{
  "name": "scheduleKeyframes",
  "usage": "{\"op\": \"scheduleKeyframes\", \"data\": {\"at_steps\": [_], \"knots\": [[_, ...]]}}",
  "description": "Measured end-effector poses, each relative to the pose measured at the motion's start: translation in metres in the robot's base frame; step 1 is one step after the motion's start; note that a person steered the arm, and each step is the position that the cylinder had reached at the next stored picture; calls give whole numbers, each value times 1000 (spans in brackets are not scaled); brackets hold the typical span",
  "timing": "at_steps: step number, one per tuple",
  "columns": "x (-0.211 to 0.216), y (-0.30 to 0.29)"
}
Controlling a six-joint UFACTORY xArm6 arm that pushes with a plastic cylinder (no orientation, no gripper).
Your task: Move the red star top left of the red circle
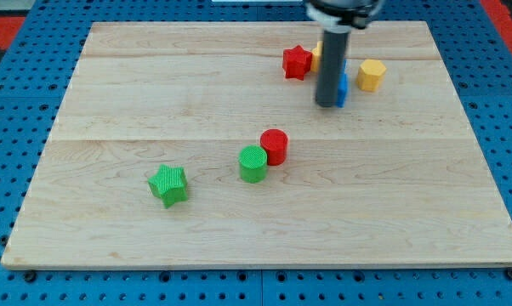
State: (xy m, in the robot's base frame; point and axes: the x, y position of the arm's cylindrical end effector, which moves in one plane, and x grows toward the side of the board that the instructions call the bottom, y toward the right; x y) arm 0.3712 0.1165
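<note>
The red star (pixel 297 62) lies near the view's top, right of centre. The red circle (pixel 275 145) stands near the board's middle, touching a green circle (pixel 253 163) at its lower left. My tip (pixel 327 104) rests on the board below and to the right of the red star, a short gap away. The rod covers most of a blue block (pixel 343 87) and a yellow block (pixel 317 49) behind it.
A yellow hexagon (pixel 372 75) sits to the right of the rod. A green star (pixel 168 184) lies at the lower left. The wooden board (pixel 154 93) sits on a blue pegboard surface.
</note>
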Motion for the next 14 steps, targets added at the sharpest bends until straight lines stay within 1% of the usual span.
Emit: {"op": "scheduleKeyframes", "data": {"at_steps": [1,2,3,4,5,7,8,9,11,13,14], "knots": [[3,-42],[-17,-60],[-73,-131],[-105,-68],[-116,-44],[-84,15],[-74,-77],[-74,-100],[-71,-101],[-18,-111],[-57,-103]]}}
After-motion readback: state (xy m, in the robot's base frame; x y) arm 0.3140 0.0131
